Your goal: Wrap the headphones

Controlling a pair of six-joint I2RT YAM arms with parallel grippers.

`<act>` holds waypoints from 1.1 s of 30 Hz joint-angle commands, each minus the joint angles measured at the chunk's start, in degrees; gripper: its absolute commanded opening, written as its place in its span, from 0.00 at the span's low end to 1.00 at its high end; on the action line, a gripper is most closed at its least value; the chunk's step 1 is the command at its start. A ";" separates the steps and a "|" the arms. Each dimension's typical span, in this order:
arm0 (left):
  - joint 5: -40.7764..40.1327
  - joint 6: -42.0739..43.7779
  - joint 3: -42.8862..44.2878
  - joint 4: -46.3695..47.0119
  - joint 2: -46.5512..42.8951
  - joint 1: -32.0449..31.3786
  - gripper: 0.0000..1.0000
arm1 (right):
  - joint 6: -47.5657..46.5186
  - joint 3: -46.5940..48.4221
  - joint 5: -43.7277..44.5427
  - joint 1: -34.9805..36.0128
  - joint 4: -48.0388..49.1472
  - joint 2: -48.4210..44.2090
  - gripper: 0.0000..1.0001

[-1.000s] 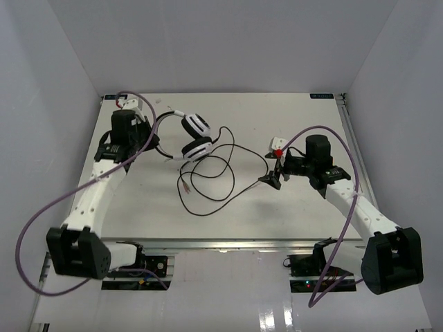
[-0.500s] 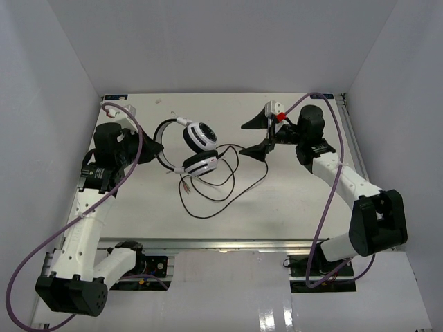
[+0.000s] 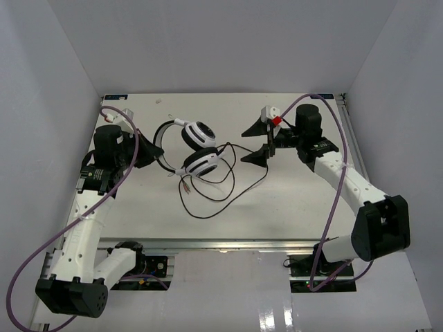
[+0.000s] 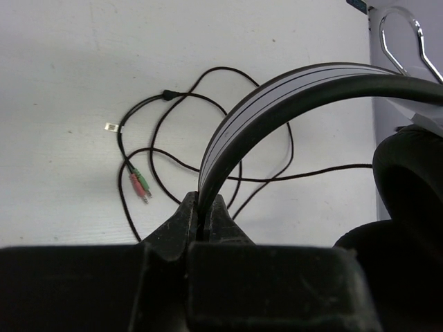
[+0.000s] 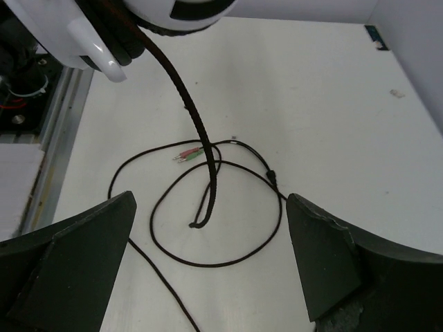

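Observation:
The white headphones point(image 3: 199, 146) with black ear pads are at the table's far middle. My left gripper point(image 3: 148, 153) is shut on their black headband point(image 3: 160, 142); in the left wrist view the headband point(image 4: 277, 97) rises out of the closed jaws, with an ear pad point(image 4: 408, 173) at right. The thin black cable point(image 3: 208, 188) lies in loose loops on the table, its pink and green plugs point(image 4: 138, 185) to the left. My right gripper point(image 3: 257, 142) is wide open and empty just right of the cups. In the right wrist view, a cup point(image 5: 138, 21) hangs above and the cable point(image 5: 208, 180) drops between the open fingers point(image 5: 76, 256).
White walls close in the table on the left, far and right sides. A metal rail point(image 3: 208, 243) runs along the near edge and also shows in the right wrist view point(image 5: 28, 104). Thick purple arm cables point(image 3: 41, 242) loop beside both arms.
My right gripper has moved a little to the left and toward the far side, beside the cups. My left arm has pulled back with the headband, and the headphones shifted slightly.

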 commanded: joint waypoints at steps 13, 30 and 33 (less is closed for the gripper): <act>15.76 -29.87 -1.31 20.63 -2.44 -0.11 0.00 | 54.21 -9.35 -4.16 11.63 64.32 13.54 0.96; -3.02 -40.87 12.42 27.02 7.37 -1.96 0.00 | 75.74 -5.76 -4.34 31.72 90.24 19.20 0.82; -5.70 -41.18 14.34 27.10 8.61 -2.52 0.00 | 76.31 -5.45 -3.57 33.01 90.85 19.59 0.77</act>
